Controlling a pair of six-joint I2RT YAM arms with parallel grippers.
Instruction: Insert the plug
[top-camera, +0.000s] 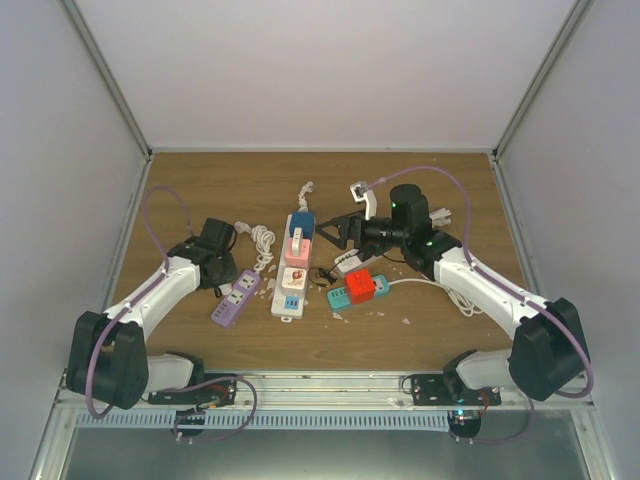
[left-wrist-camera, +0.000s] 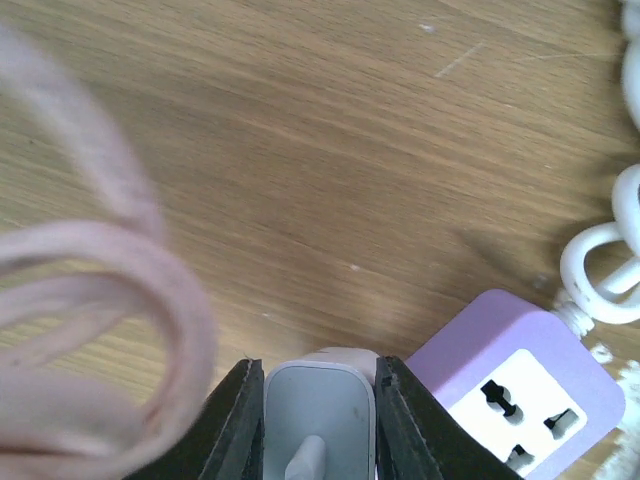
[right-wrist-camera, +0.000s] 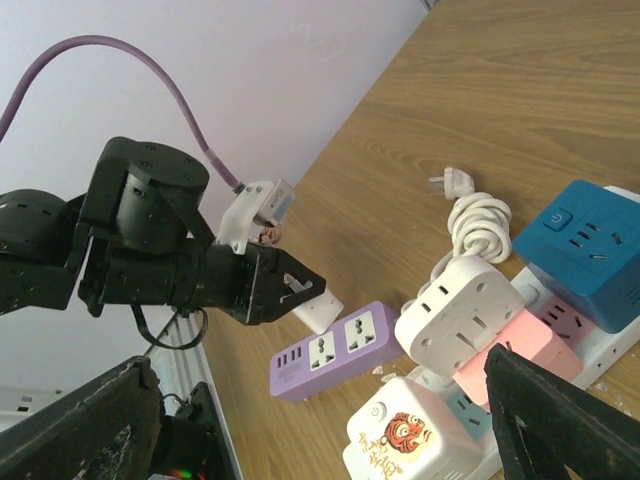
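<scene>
Plug (left-wrist-camera: 318, 400) is pinched in my left gripper (left-wrist-camera: 320, 435), seemingly just left of the purple strip (left-wrist-camera: 470, 335); next, line prongs (left-wrist-camera: 305, 462) over a socket (left-wrist-camera: 515, 395). Right gripper (top-camera: 338, 232) hangs wide.

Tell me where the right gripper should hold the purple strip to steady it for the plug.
Best bet: pinch its two long sides at the USB end, coming straight down. The purple strip lies flat and narrow, and the left gripper with the white plug crowds the cord-end sockets, so the USB end is free.
</scene>
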